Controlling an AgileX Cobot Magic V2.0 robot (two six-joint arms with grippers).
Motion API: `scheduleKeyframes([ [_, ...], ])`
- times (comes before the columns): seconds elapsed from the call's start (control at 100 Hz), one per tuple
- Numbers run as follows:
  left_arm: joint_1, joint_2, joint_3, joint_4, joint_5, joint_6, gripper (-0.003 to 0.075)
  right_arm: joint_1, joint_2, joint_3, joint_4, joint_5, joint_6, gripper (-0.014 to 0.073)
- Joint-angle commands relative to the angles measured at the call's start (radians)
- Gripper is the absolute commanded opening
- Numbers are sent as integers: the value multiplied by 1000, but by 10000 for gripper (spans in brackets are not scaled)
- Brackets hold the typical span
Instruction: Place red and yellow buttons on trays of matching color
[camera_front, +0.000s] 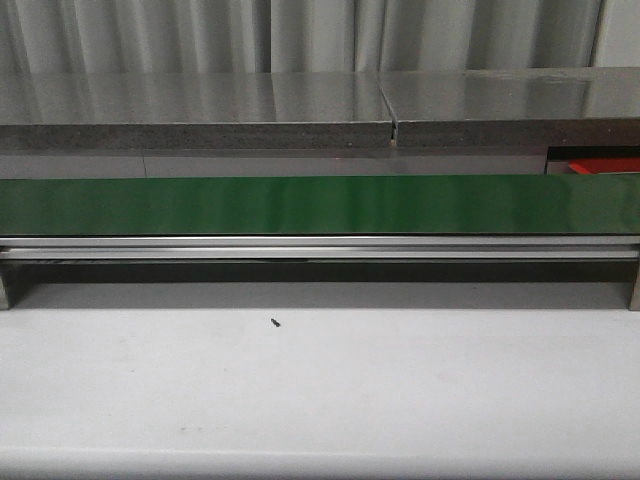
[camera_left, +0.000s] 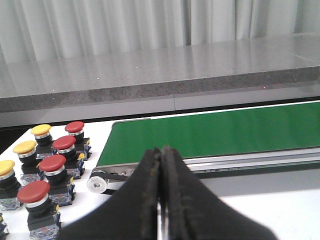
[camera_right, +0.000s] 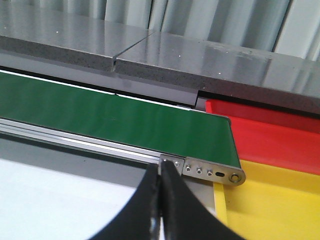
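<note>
**Sorting not yet begun: buttons at one end of the belt, trays at the other**

A long green conveyor belt (camera_front: 320, 205) runs across a pale desk (camera_front: 320, 390), and nothing rides on it.

In the left wrist view, the left claw (camera_left: 161, 190) is pressed closed with nothing between its black fingers. Just beyond it, beside the belt's roller end, stand the buttons in two rows: red buttons (camera_left: 52, 163) nearer the belt and yellow buttons (camera_left: 25, 147) on the far side of them. All sit upright on the desk.

In the right wrist view, the right claw (camera_right: 161, 200) is also closed and empty. Past the belt's other end lie a red tray (camera_right: 270, 135) and, beside it, a yellow tray (camera_right: 270, 200). What shows of both trays holds no button.

Judging by this, no button has been placed; every visible one remains to be moved.
</note>
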Motion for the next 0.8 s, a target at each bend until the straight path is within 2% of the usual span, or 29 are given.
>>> scheduleKeyframes([
  [0.0,-10,-30,7,-7,-88,-12,-19,-5,-11,0,-1,-81,-2,-69],
  [0.29,-10,-30,7,-10,-105,-12,-19,-5,-11,0,-1,-81,-2,-69],
  [0.44,-10,-25,-28,-101,-99,-12,-19,-5,-11,0,-1,-81,-2,-69],
  [0.69,-10,153,-245,-128,11,-12,-19,-5,-11,0,-1,-81,-2,-69],
  [0.79,-10,281,-370,-138,123,-12,-19,-5,-11,0,-1,-81,-2,-69],
])
